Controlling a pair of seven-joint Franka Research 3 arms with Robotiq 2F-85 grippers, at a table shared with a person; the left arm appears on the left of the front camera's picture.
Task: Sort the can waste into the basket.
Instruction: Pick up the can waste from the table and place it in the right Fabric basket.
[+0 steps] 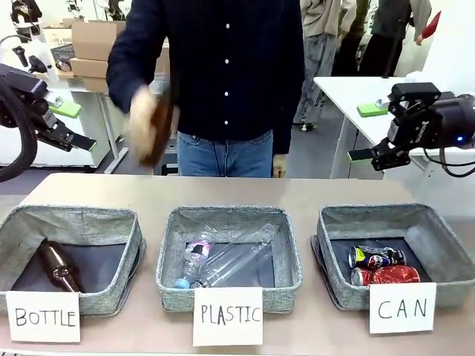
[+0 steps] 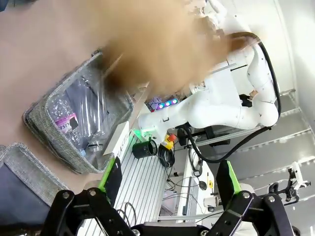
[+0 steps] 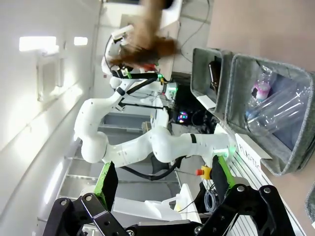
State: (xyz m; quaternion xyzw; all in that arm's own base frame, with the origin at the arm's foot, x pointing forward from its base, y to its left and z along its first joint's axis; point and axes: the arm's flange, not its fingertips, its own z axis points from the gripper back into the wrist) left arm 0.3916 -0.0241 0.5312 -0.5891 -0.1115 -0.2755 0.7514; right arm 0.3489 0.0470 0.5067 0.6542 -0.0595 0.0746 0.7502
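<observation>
Nearest the camera, along the bottom edge of the front view, stand three white hand-lettered cards: "BOTTLE" [image 1: 43,317] at lower left, "PLASTIC" [image 1: 228,316] at centre, "CAN" [image 1: 402,308] at lower right. Each fronts a grey woven bin on the tan table [image 1: 223,193], which runs across the lower half of the frame. Behind it stands a person in a dark buttoned shirt and jeans; one blurred hand [image 1: 141,122] at upper left of centre holds a brown bottle [image 1: 159,126]. White tables, cardboard boxes and other people fill the room behind.

The basket [image 1: 445,245] at lower right holds both cans side by side on its dark floor. The black can [image 1: 376,257] lies on its side, long axis running left to right, its top toward the left; the red can [image 1: 386,276] lies just in front of it, parallel, top also leftward.

The right gripper [image 1: 364,156] hangs at the right edge of the frame, above the basket and well apart from the cans — its fingers spread wide and empty, as the right wrist view also shows. The left gripper [image 1: 82,142] sits at the left edge, likewise spread and empty, above the bin [image 1: 111,222] with a brown bottle [image 1: 58,267] lying in it. The middle bin [image 1: 286,252] holds clear plastic bottles [image 1: 223,261].
</observation>
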